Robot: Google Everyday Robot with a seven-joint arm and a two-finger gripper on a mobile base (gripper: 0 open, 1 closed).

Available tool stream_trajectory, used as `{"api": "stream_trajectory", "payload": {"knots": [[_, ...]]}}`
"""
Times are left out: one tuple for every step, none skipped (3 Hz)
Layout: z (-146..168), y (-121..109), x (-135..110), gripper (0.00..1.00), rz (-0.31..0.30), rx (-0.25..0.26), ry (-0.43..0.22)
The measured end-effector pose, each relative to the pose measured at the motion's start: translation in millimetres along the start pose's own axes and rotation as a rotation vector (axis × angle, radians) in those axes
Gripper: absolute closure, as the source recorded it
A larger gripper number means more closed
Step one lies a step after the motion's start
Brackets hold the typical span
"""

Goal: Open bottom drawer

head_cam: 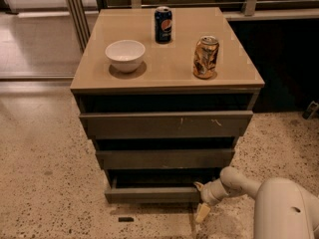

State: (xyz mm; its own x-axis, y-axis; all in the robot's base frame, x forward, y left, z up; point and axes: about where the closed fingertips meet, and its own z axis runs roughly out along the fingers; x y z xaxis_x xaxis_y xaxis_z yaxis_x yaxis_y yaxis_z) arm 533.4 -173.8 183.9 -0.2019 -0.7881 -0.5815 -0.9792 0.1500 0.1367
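Observation:
The bottom drawer (152, 194) is the lowest, narrowest dark grey-brown front of the cabinet, a plain strip near the floor. A dark gap shows above it and its left side wall shows, so it stands pulled out a little. My gripper (200, 199) is at the drawer's right end, low by the floor, on the end of my white arm (239, 182) coming in from the lower right. One pale fingertip (202, 212) hangs just below the drawer's front edge.
Above are the middle front (164, 158) and the top front (166, 124) with white scratches. On the tan top stand a white bowl (125, 55), a blue soda can (163, 24) and a gold can (206, 57). Speckled floor around; a small dark object (125, 219) lies below the drawer.

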Motion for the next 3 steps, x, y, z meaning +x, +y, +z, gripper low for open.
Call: {"api": "stream_trajectory", "payload": {"knots": [[0.6, 30.7, 7.3, 0.0, 0.067, -0.041, -0.02], [-3.5, 63.1, 7.1, 0.0, 0.124, -0.092, -0.023], [-3.5, 63.1, 7.0, 0.0, 0.124, -0.092, -0.023]]}}
